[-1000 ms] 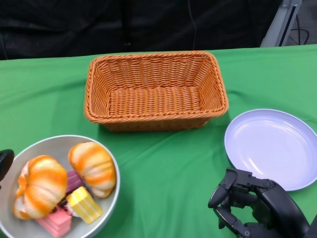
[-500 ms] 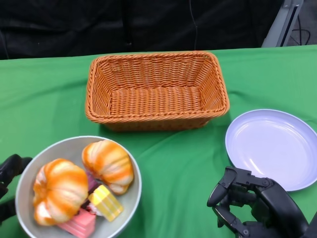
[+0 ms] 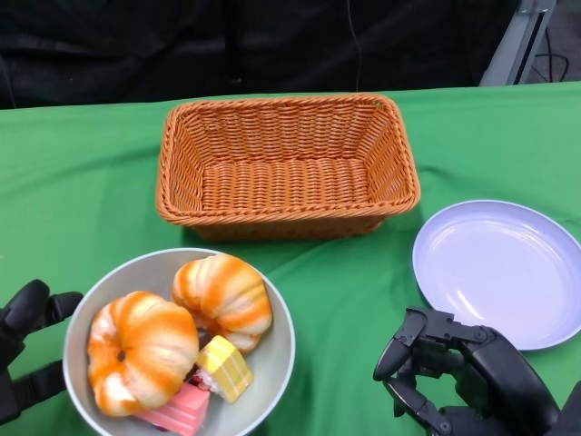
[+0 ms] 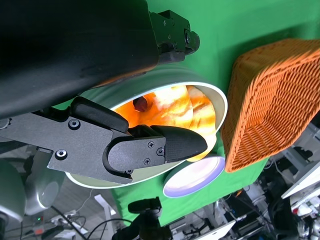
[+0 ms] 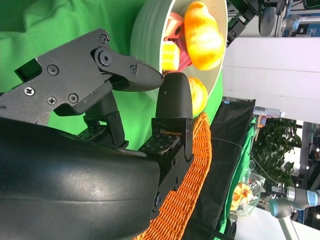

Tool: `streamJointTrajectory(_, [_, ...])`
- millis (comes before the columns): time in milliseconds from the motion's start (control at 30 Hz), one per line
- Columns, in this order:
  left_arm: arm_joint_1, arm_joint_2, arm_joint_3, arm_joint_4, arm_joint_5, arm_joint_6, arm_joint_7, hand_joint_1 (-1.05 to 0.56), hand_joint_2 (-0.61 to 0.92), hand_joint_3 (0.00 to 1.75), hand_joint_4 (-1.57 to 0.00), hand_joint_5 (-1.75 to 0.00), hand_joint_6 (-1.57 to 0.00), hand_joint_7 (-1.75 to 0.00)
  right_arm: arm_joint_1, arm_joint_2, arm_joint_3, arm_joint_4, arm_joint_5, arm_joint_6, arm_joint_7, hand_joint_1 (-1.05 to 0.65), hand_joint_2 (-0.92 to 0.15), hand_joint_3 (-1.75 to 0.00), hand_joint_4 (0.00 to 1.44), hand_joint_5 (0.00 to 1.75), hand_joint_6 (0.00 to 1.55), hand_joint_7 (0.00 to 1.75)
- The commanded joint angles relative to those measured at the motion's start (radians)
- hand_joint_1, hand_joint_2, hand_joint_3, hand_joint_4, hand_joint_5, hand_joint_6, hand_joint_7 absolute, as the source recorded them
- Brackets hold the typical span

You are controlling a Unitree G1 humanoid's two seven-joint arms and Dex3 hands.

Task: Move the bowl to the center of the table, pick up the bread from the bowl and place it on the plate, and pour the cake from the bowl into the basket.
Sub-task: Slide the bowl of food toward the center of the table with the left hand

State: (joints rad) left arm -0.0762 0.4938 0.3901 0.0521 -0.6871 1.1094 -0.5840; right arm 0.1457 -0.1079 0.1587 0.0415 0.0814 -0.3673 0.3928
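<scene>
Wicker basket [image 3: 286, 163] behind bowl [image 3: 272, 359], lavender plate [image 3: 499, 268] right.

Orange-white striped bread [image 3: 143, 350], grey bowl [image 3: 272, 313], lilac plate [image 3: 499, 272].

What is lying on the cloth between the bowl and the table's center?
Nothing visible. The green cloth between the bowl and the center is bare; the basket sits farther back, the plate off to the right.
</scene>
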Motion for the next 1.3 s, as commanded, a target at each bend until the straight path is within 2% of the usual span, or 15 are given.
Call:
streamJointTrajectory(33, [-0.001,-0.009,0.004,-0.024,-0.030,0.022,0.003,-0.69,0.92,0.52,0.00,0.00,0.00,0.00,-0.010,-0.002,-0.006,0.011,0.006,-0.020,0.000,-0.13,-0.61,-0.86,0.73,1.62,0.70,1.31])
streamJointTrajectory(200, [-0.002,-0.014,0.006,-0.027,-0.042,0.032,0.007,-0.69,0.92,0.54,0.00,0.00,0.00,0.00,-0.010,-0.003,-0.005,0.012,0.006,-0.020,-0.001,-0.13,-0.61,-0.87,0.73,1.62,0.70,1.31])
streamJointTrajectory(333, [-0.006,-0.073,0.034,-0.060,-0.078,0.092,0.067,-0.70,0.92,0.54,0.00,0.00,0.00,0.00,-0.007,-0.003,-0.005,0.003,0.003,-0.014,-0.005,-0.14,-0.60,-0.87,0.73,1.62,0.70,1.31])
streamJointTrajectory(633, [-0.014,-0.144,0.064,-0.095,-0.108,0.132,0.159,-0.70,0.92,0.52,0.00,0.00,0.00,0.00,-0.005,-0.003,-0.004,-0.004,0.003,-0.012,-0.006,-0.14,-0.61,-0.86,0.72,1.62,0.70,1.31])
streamJointTrajectory(1133, [-0.011,-0.201,0.041,-0.125,-0.108,0.120,0.185,-0.70,0.92,0.60,0.00,0.00,0.00,0.00,-0.006,-0.002,-0.002,-0.006,0.001,-0.015,-0.008,-0.12,-0.63,-0.85,0.72,1.63,0.69,1.32])
streamJointTrajectory(1300, [-0.015,-0.239,0.031,-0.127,-0.100,0.088,0.198,-0.68,0.92,0.61,0.00,0.00,0.00,0.00,-0.006,-0.004,-0.003,-0.008,-0.002,-0.013,-0.010,-0.13,-0.63,-0.85,0.71,1.63,0.69,1.32])
